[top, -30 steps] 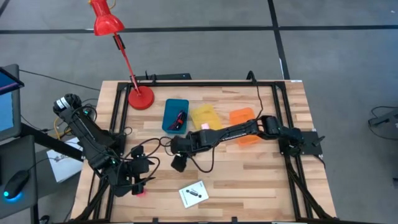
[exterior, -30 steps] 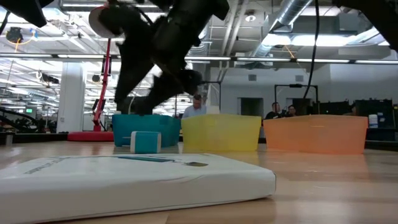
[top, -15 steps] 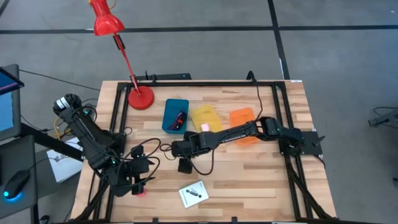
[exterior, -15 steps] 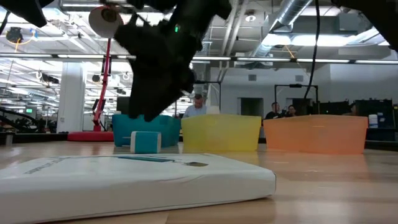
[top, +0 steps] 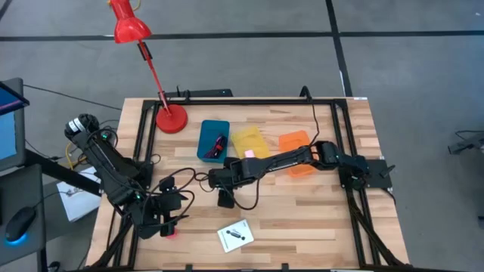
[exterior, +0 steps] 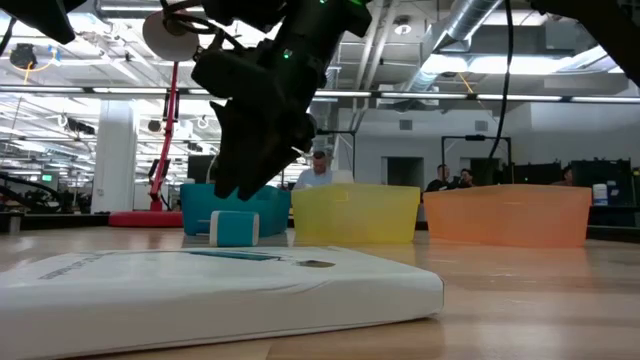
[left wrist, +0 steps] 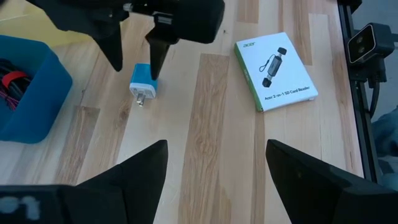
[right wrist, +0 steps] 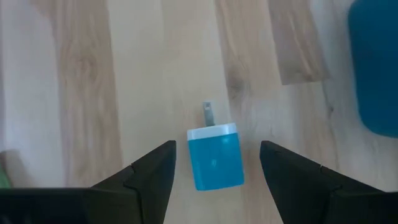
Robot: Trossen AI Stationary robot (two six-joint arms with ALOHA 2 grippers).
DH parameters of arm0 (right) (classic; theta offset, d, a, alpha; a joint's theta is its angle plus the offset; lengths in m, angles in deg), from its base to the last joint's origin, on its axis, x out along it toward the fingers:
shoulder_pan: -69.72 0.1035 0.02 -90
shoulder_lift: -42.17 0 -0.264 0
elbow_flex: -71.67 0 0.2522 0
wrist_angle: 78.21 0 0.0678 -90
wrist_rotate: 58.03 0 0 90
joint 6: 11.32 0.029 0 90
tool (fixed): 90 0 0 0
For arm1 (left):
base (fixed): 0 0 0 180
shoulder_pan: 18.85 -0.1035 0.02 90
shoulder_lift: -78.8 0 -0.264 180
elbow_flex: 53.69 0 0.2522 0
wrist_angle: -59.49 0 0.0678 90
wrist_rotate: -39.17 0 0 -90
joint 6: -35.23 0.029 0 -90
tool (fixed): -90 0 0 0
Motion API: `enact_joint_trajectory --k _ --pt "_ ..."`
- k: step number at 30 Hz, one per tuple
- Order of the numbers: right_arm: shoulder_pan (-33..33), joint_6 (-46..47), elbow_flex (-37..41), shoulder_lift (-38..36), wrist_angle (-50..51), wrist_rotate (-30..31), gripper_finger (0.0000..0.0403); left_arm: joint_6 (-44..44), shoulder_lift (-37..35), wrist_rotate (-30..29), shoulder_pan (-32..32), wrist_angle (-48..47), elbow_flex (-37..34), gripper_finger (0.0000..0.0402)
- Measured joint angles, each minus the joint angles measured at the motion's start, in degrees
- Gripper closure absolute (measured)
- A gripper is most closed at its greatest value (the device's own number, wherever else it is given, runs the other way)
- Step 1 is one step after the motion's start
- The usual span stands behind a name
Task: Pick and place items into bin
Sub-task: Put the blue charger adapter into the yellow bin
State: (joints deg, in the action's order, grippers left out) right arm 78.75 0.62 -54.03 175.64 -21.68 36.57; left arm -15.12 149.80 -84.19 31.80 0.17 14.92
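Observation:
A light-blue block with metal prongs (right wrist: pixel 214 155) lies flat on the wooden table, also seen in the left wrist view (left wrist: pixel 144 81) and the low view (exterior: pixel 234 228). My right gripper (right wrist: pixel 217 144) hangs open just above it, pointing down, one finger on each side with a gap showing. My left gripper (left wrist: pixel 217 168) waits open near the table's near-left corner (top: pixel 162 219), beside a small pink block (top: pixel 172 233). A white card with a black mark (top: pixel 236 236) lies flat near the near edge. The dark red cord (top: pixel 218 143) sits in the blue bin (top: pixel 206 140).
A yellow bin (top: pixel 249 142) with a pink piece inside and an orange bin (top: pixel 296 151) stand in a row to the right of the blue bin. A red desk lamp's base (top: pixel 171 119) is at the far left. People show in the room behind.
My right gripper has shifted a little toward the table's right and turned from a slanted pose to pointing down over the light-blue block, coming lower toward it. The block and the card have stayed where they were.

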Motion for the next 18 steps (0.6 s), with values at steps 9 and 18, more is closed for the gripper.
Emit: enact_joint_trajectory --k 9,18 --pt "-0.08 0.02 0.0 0.0 0.13 -0.08 0.0174 0.0 0.0 0.0 -0.01 0.0 0.0 0.0139" --pt "-0.12 0.04 -0.07 3.57 -1.71 -0.28 0.0174 0.0 0.0 0.0 -0.02 0.01 0.0 0.0139"
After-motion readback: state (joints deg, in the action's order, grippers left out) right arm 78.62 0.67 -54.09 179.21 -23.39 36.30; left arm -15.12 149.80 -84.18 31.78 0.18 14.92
